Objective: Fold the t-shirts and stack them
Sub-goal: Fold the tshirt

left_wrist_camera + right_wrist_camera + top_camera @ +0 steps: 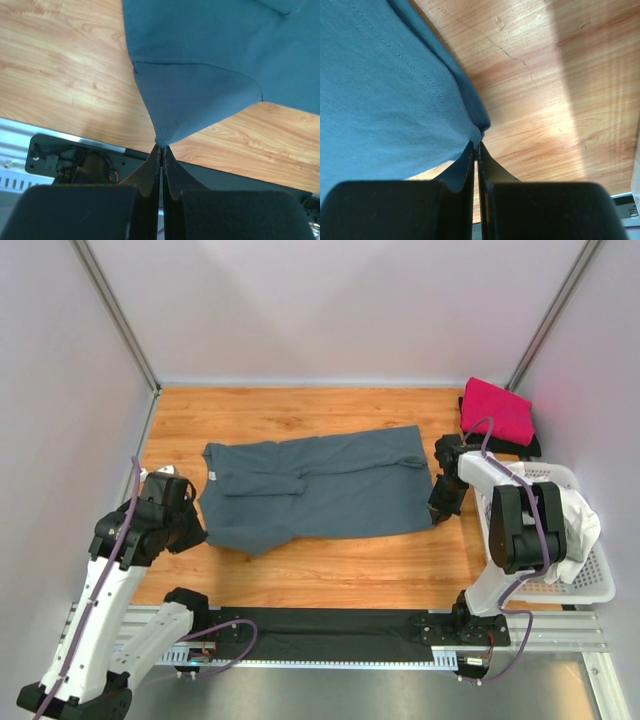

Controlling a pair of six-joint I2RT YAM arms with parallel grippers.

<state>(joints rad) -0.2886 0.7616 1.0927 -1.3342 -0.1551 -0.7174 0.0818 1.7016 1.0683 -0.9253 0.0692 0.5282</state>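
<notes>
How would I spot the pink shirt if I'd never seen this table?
Look to the wooden table's far right corner, beyond the white basket. The pink shirt lies folded there on top of a black one. Nothing else is bright pink; the big middle shirt is blue-grey.

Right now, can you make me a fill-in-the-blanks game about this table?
1. The left gripper and right gripper are both ___ on the blue shirt.
2. The pink shirt sits in the far ___ corner.
3. The white shirt lies in the ___.
Missing words: shut, right, basket.
</notes>
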